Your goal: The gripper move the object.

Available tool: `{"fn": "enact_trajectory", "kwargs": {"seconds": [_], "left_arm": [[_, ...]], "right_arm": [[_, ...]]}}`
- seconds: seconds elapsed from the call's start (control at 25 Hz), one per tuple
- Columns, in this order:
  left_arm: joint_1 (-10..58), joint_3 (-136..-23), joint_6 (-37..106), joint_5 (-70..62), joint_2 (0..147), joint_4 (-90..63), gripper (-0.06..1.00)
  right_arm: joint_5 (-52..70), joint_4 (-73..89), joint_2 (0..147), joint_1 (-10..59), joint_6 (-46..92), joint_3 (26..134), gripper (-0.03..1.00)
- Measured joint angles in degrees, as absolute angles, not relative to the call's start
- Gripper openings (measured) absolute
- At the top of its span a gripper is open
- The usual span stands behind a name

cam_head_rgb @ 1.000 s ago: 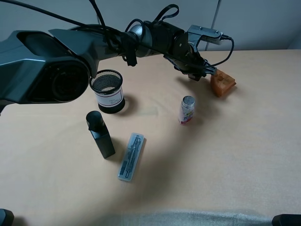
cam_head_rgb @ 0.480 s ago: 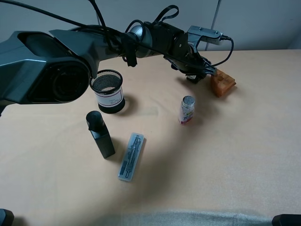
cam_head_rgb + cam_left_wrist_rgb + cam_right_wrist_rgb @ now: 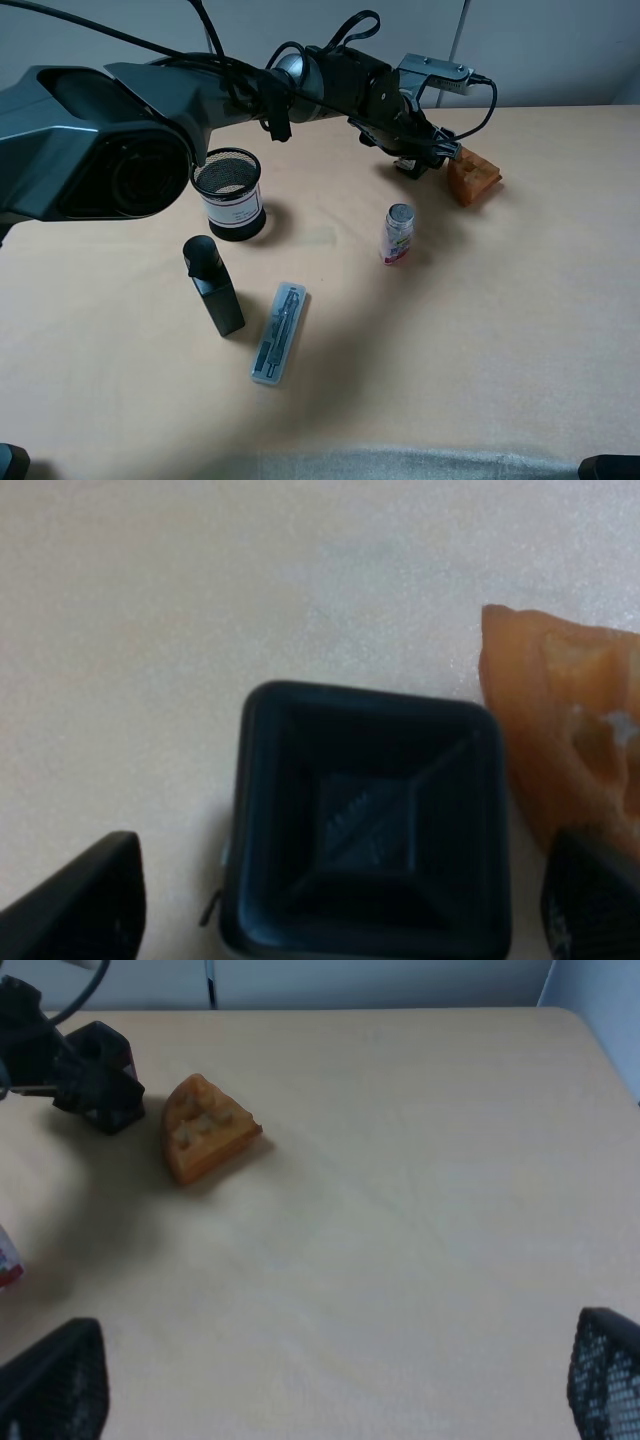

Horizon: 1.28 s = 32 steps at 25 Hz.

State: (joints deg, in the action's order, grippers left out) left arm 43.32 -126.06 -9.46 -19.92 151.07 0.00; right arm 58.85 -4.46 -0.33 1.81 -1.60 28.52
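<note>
The object, a small black boxy container (image 3: 368,830), stands at the back of the table beside an orange wedge (image 3: 472,178). My left gripper (image 3: 425,152) has reached across to it and is open. Its dark fingers (image 3: 90,900) stand on either side of the container and do not touch it. In the exterior high view the gripper hides most of the container (image 3: 413,167). The right wrist view shows the container (image 3: 105,1080) next to the wedge (image 3: 205,1125). My right gripper (image 3: 320,1380) is open and empty above bare table.
A mesh cup (image 3: 228,190) stands at the left. A tall slim black bottle (image 3: 212,285) and a pen case (image 3: 280,332) are in front of it. A printed can with a silver top (image 3: 398,233) stands mid-table, in front of the left gripper.
My left gripper has shifted very slightly around the container. Nothing else has moved.
</note>
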Motion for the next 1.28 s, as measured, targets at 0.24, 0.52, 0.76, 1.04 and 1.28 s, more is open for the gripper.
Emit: {"fn": "enact_trajectory", "kwargs": {"seconds": [0.24, 0.52, 0.76, 1.04, 1.28], "left_arm": [[43.32, -126.06, -9.46, -21.07, 150.72, 0.00, 0.79], [43.27, -126.10, -9.46, -26.28, 147.82, 0.00, 0.79], [43.27, -126.17, -9.06, -29.98, 145.69, 0.00, 0.79], [43.27, -126.17, -8.52, -34.10, 142.75, 0.76, 0.79], [43.27, -126.17, -7.12, -37.38, 140.53, 0.63, 0.79]], "right_arm": [[58.85, -4.46, -0.33, 1.81, -1.60, 28.52, 0.69], [58.85, -4.46, -0.33, 1.81, -1.60, 28.52, 0.69], [58.85, -4.46, -0.33, 1.81, -1.60, 28.52, 0.69], [58.85, -4.46, -0.33, 1.81, -1.60, 28.52, 0.69], [58.85, -4.35, -0.33, 1.81, -1.60, 28.52, 0.69]]}}
